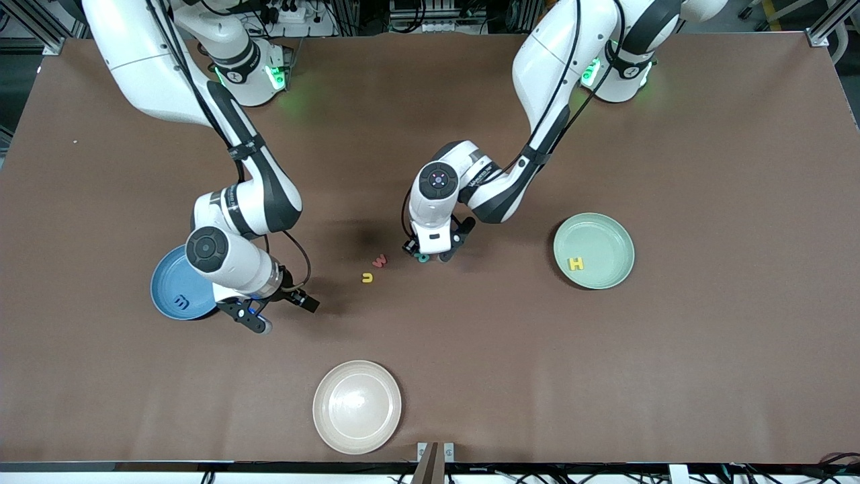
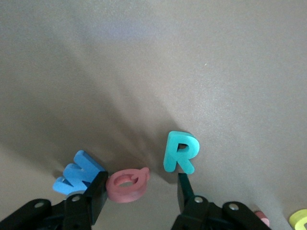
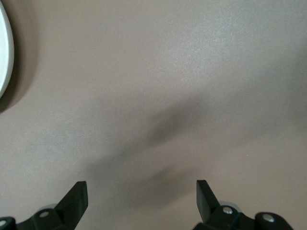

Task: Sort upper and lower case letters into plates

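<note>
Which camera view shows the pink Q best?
The left wrist view: the pink Q lies large and unobstructed between the left gripper's fingers. In the front view that gripper hides it. The right wrist view shows only bare table and a cream plate's edge.

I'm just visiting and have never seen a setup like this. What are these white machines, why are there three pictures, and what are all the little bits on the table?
Two robot arms sort toy letters into plates. One picture looks down from above; the others come from cameras on each wrist. The left gripper is low at the table, fingers around the pink Q, between the blue W and teal R. The right gripper hangs open beside the blue plate, holding nothing. An H lies in the green plate.
</note>
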Tool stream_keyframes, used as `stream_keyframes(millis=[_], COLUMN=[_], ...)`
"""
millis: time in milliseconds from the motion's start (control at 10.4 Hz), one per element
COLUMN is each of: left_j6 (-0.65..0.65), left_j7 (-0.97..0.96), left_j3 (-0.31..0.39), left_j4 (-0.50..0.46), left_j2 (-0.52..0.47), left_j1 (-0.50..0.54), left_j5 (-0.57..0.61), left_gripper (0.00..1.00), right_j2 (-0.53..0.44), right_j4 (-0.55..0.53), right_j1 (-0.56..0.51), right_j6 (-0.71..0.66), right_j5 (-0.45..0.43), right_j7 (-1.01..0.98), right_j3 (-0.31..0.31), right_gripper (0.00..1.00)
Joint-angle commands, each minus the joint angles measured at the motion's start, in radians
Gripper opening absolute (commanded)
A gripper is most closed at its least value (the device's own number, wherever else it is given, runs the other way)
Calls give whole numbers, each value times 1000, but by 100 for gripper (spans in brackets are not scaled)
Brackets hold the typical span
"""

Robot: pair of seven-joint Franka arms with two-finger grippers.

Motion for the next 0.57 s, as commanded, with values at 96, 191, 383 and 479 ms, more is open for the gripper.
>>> stream_keyframes(millis=[96, 191, 383, 479], left_j6=[8, 8, 8, 8], left_j7=[13, 14, 25, 25], left_j3=[8, 11, 11, 11], left_j4=[15, 12, 10, 10], left_j2=[10, 10, 8, 8], left_j1=[-3, -3, -2, -2], left_j5=[-6, -6, -6, -6], left_gripper=[65, 65, 65, 65], right_j2=[10, 10, 11, 14], right_j4=[19, 19, 19, 19], right_j1=[11, 11, 9, 9], right_j6=[-5, -5, -5, -3], right_j5=[22, 22, 20, 20], right_j7=[7, 5, 2, 2], right_j3=[-5, -5, -5, -5], right_gripper=[100, 100, 100, 100])
